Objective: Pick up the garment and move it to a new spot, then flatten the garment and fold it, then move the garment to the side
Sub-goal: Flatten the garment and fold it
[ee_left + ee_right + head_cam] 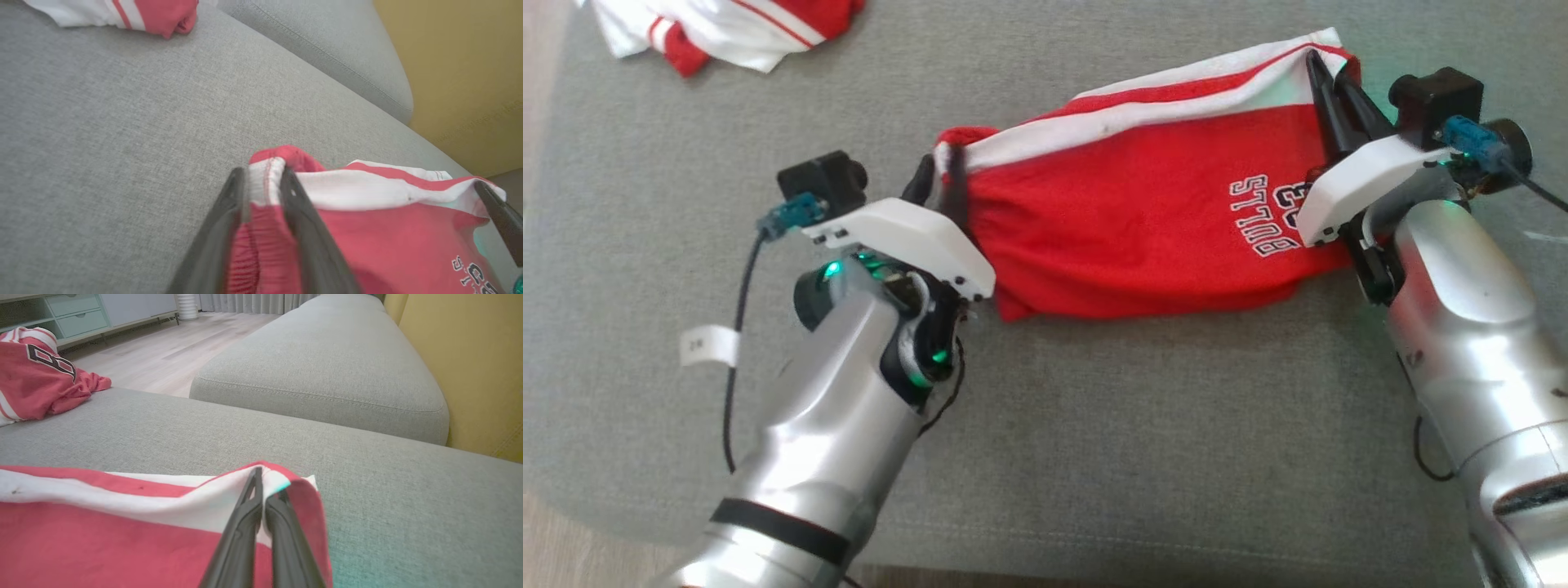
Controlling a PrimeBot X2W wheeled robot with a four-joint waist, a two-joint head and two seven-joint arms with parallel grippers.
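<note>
Pinching garment (1135, 220) corner, right hand (261, 477), left hand (262, 173) parted

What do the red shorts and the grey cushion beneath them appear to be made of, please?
The red shorts look like a light, matte sports knit: soft wrinkles, a gathered elastic waistband, printed lettering; the exact fibre is unclear. The grey cushion looks like matte, heathered woven upholstery cloth: a coarse visible weave and stitched seams.

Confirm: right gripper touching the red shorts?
Touching. Right wrist view: the right gripper has both fingers closed on the red shorts at the white-striped corner, cloth pinched between them.
</note>
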